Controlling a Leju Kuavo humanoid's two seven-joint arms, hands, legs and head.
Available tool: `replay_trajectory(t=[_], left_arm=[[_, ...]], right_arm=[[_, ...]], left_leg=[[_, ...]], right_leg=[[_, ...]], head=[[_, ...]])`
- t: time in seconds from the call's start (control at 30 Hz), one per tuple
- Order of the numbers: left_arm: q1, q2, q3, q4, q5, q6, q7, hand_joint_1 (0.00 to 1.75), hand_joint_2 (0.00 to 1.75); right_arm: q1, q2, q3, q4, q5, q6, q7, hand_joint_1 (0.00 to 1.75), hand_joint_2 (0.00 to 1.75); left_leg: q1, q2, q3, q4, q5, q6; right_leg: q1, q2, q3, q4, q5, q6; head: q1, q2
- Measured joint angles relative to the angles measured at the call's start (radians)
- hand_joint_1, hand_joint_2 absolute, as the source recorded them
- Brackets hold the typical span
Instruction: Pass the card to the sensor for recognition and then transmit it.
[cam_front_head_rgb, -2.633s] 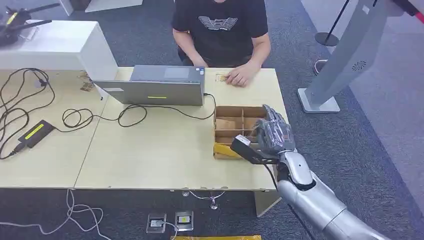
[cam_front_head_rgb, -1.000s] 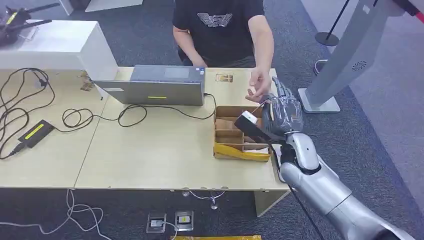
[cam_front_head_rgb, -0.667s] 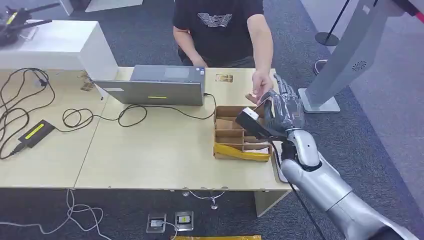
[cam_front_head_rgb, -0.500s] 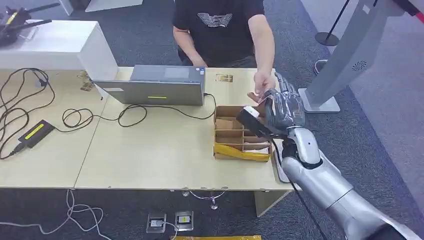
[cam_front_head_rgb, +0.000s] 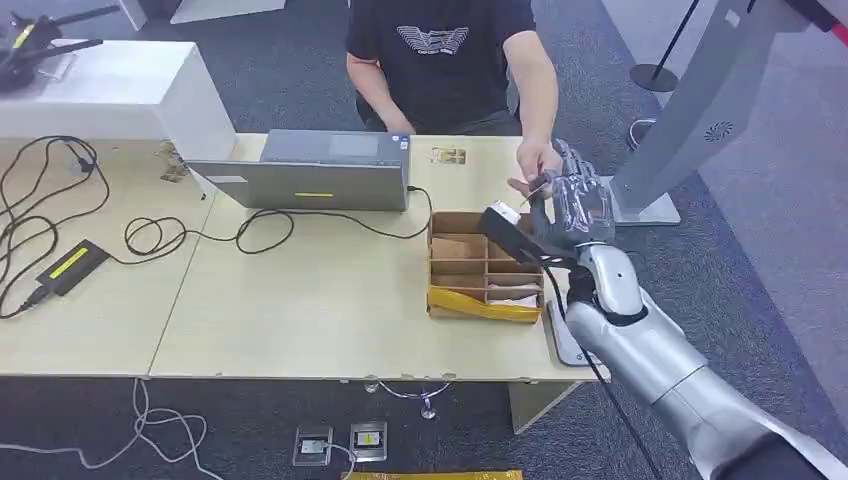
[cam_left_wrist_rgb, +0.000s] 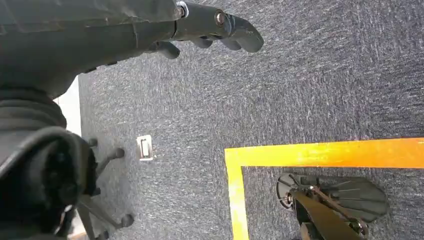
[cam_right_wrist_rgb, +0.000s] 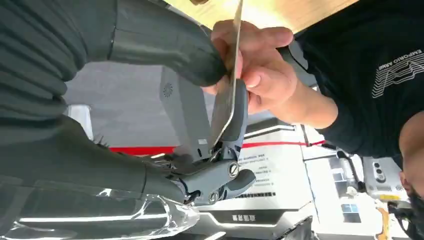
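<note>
My right hand (cam_front_head_rgb: 572, 210) is raised over the table's far right corner, just past the cardboard box (cam_front_head_rgb: 484, 266). It pinches a thin card (cam_right_wrist_rgb: 226, 100) between thumb and a finger (cam_right_wrist_rgb: 235, 115). In the head view the card (cam_front_head_rgb: 537, 190) is a thin edge-on sliver. A seated person's hand (cam_front_head_rgb: 535, 165) reaches across the table and has its fingers on the same card (cam_right_wrist_rgb: 260, 65). My left hand (cam_left_wrist_rgb: 215, 25) hangs beside my body over dark carpet, fingers loosely extended and holding nothing.
The divided cardboard box has yellow tape on its near side. A grey laptop (cam_front_head_rgb: 310, 172) stands at the table's far side, with cables and a power brick (cam_front_head_rgb: 70, 265) to the left. A grey kiosk stand (cam_front_head_rgb: 690, 110) rises on the right.
My right hand has lifted from the box and moved away from me toward the person. The person's hand left the table and came to take hold of the card.
</note>
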Motion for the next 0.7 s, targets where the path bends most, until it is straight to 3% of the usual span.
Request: replay_trajectory(t=[0.53,0.7], left_arm=[[0.000,0.000,0.000,0.000,-0.014,-0.002,0.000,0.00,0.00],[0.001,0.000,0.000,0.000,-0.017,-0.004,0.000,0.00,0.00]], right_arm=[[-0.032,0.003,0.021,0.043,0.026,0.008,0.052,0.00,1.75],[-0.037,-0.020,0.021,0.043,0.020,0.008,0.085,0.00,1.75]], left_leg=[[0.000,0.000,0.000,0.000,0.000,0.000],[0.000,0.000,0.000,0.000,0.000,0.000]], right_leg=[[0.000,0.000,0.000,0.000,0.000,0.000],[0.000,0.000,0.000,0.000,0.000,0.000]], head=[[0.000,0.000],[0.000,0.000]])
